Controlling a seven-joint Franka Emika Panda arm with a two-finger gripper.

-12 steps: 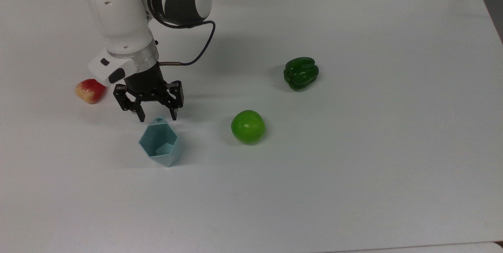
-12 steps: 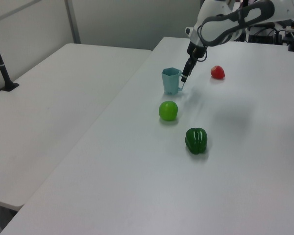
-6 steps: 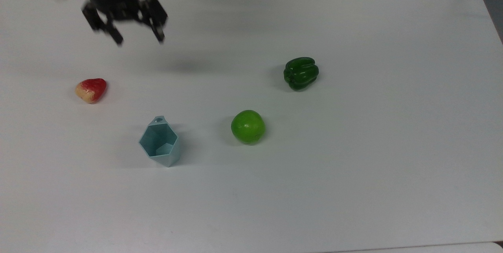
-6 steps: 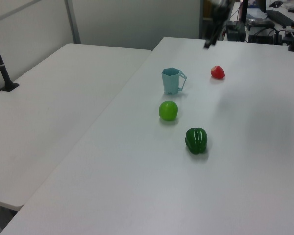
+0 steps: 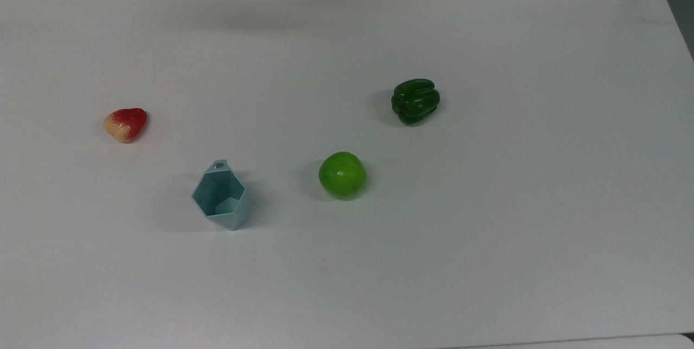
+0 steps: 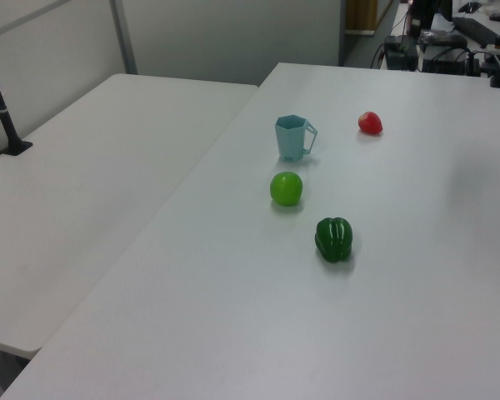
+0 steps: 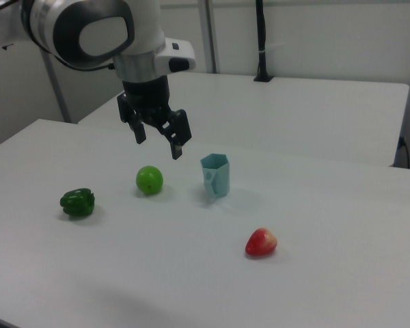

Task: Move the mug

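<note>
- Since a second ago the arm has swung up and away from the mug (image 5: 220, 195); from the right view the gripper (image 7: 158, 141) hangs high above the table (image 5: 488, 230), fingers spread wide and holding nothing.
- That mug stands upright where it stood before, untouched, between the green apple (image 5: 342, 174) and the red fruit (image 5: 126, 124), well apart from both; the green pepper (image 5: 415, 101) lies farther off.
- My guess: the move is finished and the arm is retreating. If not, the next move calls for coming down over the rim or handle.
</note>
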